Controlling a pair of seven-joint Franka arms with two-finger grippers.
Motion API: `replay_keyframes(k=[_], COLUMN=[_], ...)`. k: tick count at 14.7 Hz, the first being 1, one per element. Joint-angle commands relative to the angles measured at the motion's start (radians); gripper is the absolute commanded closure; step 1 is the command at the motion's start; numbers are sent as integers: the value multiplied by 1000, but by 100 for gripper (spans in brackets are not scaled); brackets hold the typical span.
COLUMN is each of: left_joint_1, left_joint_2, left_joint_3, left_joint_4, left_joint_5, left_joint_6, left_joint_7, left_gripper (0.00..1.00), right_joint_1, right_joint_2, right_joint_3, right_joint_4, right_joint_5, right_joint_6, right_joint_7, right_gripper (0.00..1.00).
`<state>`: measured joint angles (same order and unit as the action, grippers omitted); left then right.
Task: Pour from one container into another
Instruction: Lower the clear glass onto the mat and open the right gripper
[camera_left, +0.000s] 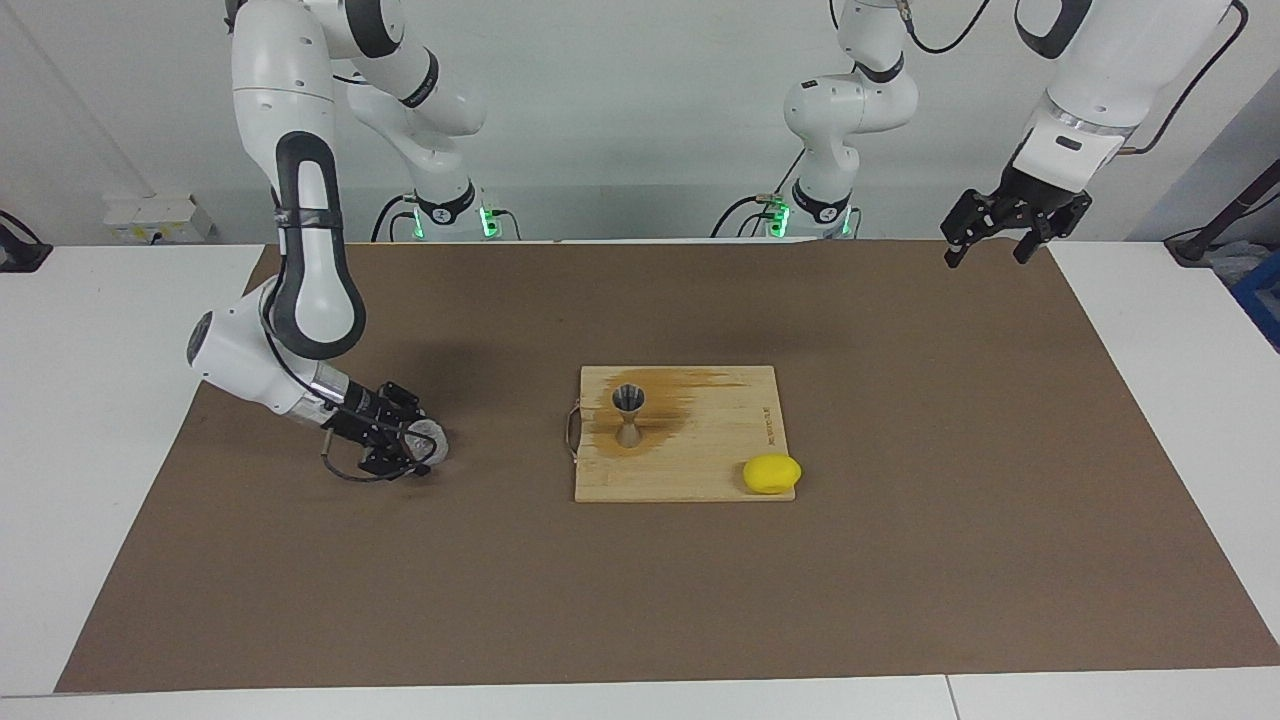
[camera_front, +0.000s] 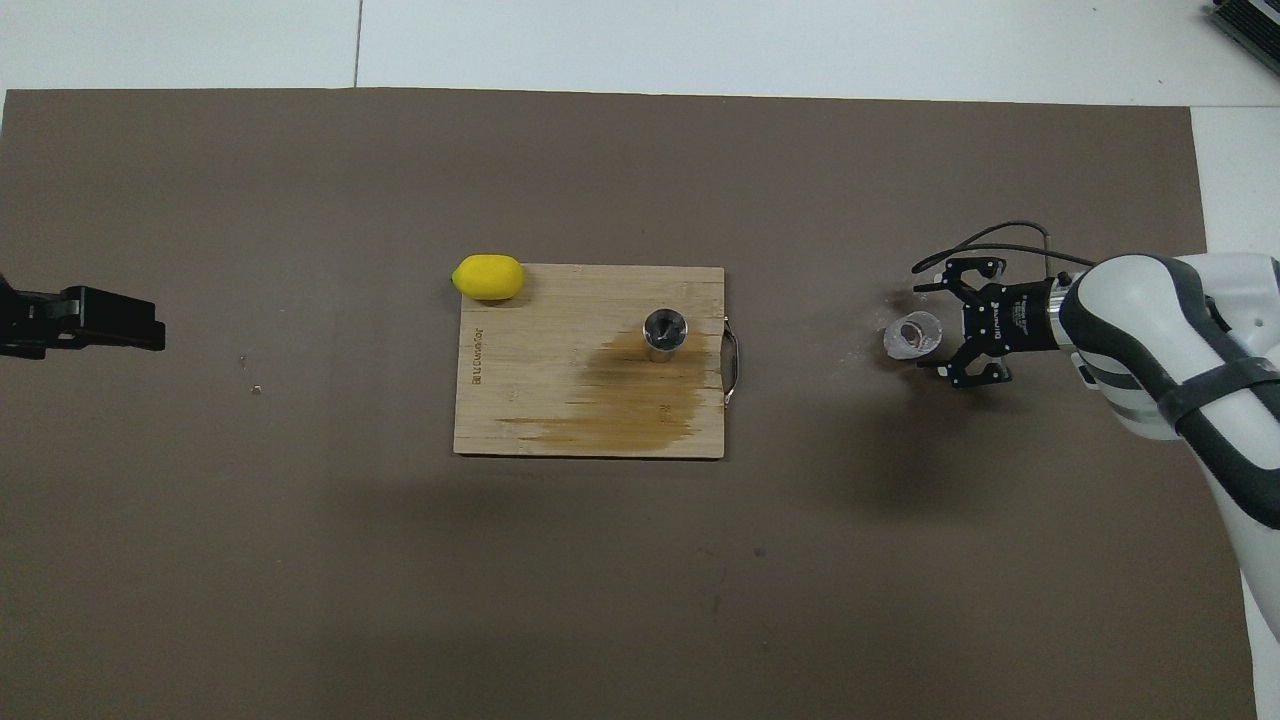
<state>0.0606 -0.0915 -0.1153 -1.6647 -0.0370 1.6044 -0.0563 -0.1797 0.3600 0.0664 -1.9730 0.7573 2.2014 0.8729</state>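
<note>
you've got the right tool (camera_left: 405, 447) down low at the right arm's end of the surface (camera_left: 100, 420), just above the brown mat (camera_left: 900, 560). its fingers (camera_front: 968, 378) are spread wide, one on each side of the clear cup (camera_front: 914, 335). the cup sits between them, but there's a visible gap on only one side in the overhead view, so it's around the cup, not pinching it. can't tell if the other finger touches the wall. the cup stands upright on the mat, mouth up, w/ a little whitish dusting on the mat around it.

the cup is well apart from the wooden board (camera_left: 700, 470), which lies mid-mat. the metal jigger (camera_left: 628, 412) stands upright on the board, near the edge w/ the metal handle (camera_front: 732, 357), i.e. the edge toward the right arm's end. a dark wet-looking stain (camera_front: 630, 395) spreads over the board from the jigger's foot toward the robots.

a yellow lemon-like lump (camera_left: 771, 473) sits at the board's corner, toward the left arm's end and farther from the robots than the jigger, partly hanging over the edge.

your left tool (camera_left: 1005, 232) waits up in the air over the mat at the left arm's end, fingers spread and pointing down w/ nothing between them. in the overhead view only its dark tip shows at the frame edge.
</note>
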Motion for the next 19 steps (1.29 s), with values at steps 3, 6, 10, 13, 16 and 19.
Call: replay_keyframes(k=[3, 6, 10, 13, 16, 19], left_joint_1=[4, -12, -5, -4, -2, -2], left_joint_2=[30, 19, 15, -10, -20, -19], left_joint_3=[-7, -7, -3, -4, -3, -3], left_joint_4=[56, 33, 42, 31, 0, -1], left_joint_5=[-12, -12, -8, -7, -7, -7], left_joint_6=[-66, -58, -87, -133, -113, -72], left_joint_7=[19, 10, 16, 21, 10, 9], left_gripper=[0, 0, 0, 0, 0, 0], right_joint_1=[-12, 8, 114, 183, 220, 221], right_joint_2=[-130, -186, -256, -299, -331, -322], right_joint_3=[7, 15, 18, 18, 16, 21], right_joint_4=[-26, -23, -23, -23, 37, 199], right_joint_5=[-267, -477, -685, -708, -714, -831], right_joint_6=[-22, -49, -169, -206, -259, -377], right_joint_7=[-12, -41, -251, -380, -446, -489], right_gripper=[0, 0, 0, 0, 0, 0])
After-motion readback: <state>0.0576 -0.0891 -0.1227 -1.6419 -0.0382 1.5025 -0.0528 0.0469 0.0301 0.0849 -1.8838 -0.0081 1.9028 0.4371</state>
